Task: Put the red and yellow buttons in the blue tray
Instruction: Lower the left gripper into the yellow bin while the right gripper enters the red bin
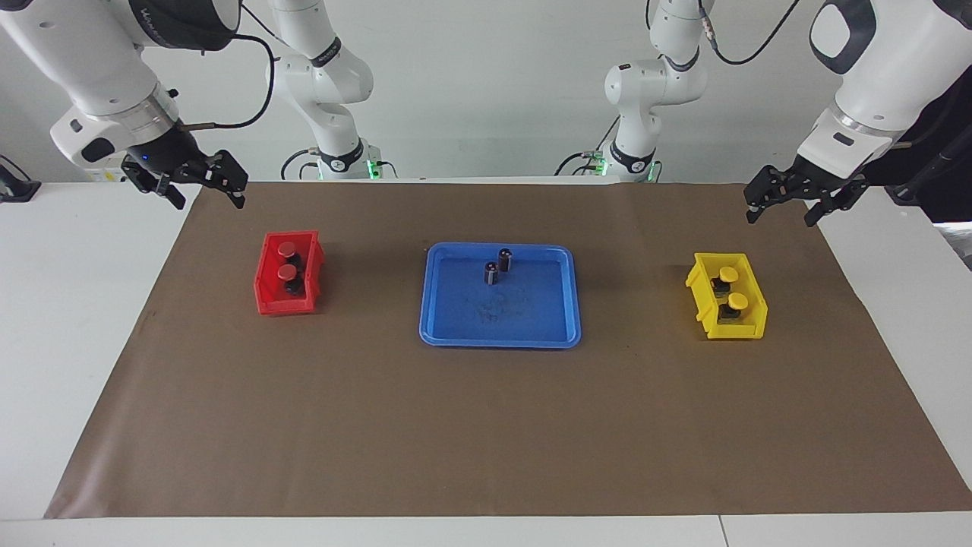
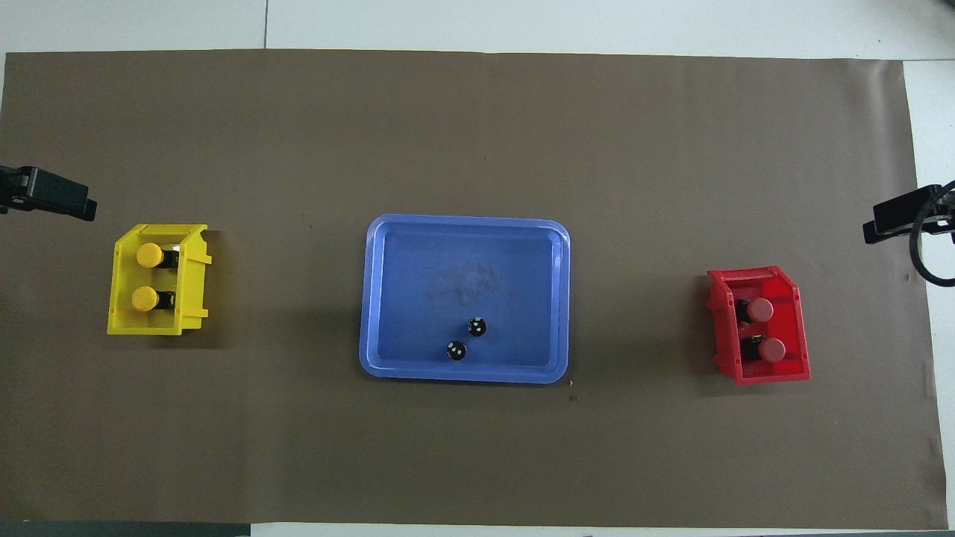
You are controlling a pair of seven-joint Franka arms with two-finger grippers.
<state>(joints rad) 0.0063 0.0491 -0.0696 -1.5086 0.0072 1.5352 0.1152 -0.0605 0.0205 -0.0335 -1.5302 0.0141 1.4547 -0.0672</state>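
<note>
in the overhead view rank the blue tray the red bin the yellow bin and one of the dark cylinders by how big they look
1. The wide shallow blue plastic tray, clearly largest.
2. The small red plastic bin and the small yellow plastic bin: they look alike, so no ranking between them.
3. A dark capless cylinder standing in the tray, smallest.

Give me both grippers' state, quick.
Left gripper: open, empty, up over the table edge near the yellow bin.
Right gripper: open, empty, up near the red bin.
</note>
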